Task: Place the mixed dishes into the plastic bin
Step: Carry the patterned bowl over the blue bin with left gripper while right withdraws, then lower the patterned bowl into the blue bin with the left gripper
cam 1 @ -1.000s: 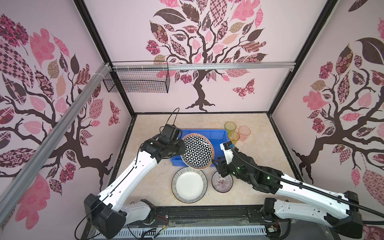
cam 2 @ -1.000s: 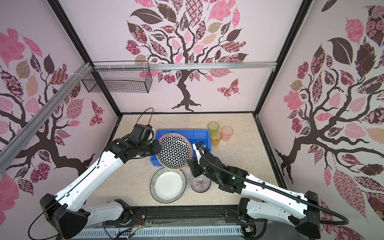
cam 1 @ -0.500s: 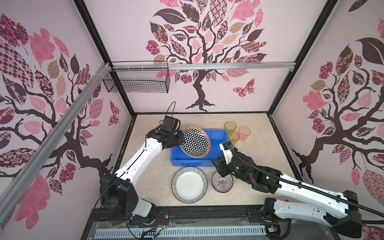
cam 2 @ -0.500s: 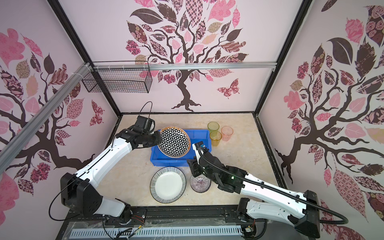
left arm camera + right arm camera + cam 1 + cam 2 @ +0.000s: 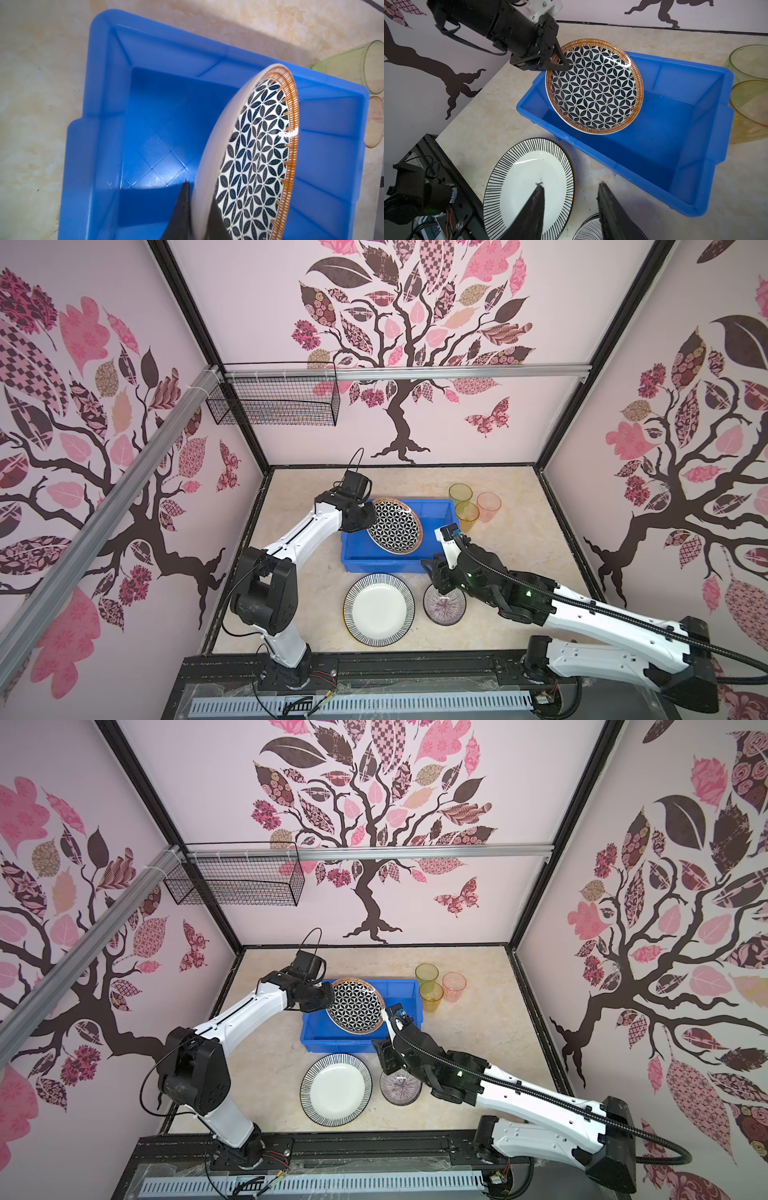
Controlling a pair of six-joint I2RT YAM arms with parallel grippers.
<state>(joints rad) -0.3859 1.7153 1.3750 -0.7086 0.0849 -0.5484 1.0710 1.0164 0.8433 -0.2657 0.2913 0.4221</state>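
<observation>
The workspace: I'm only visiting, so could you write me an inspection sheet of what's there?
Surface: beige marbled tabletop.
Job's things: geometric plate held tilted over the blue bin; striped-rim plate, purple-striped bowl and three cups on the tabletop outside it.
Clutter: nothing seen.
Grippers: left gripper shut on the geometric plate's rim; right gripper open, empty, above the purple-striped bowl.
Cables: black cable loop at the left wrist; black hose along the right arm.
Surroundings: tree-patterned walls; wire basket hanging from a rail.
</observation>
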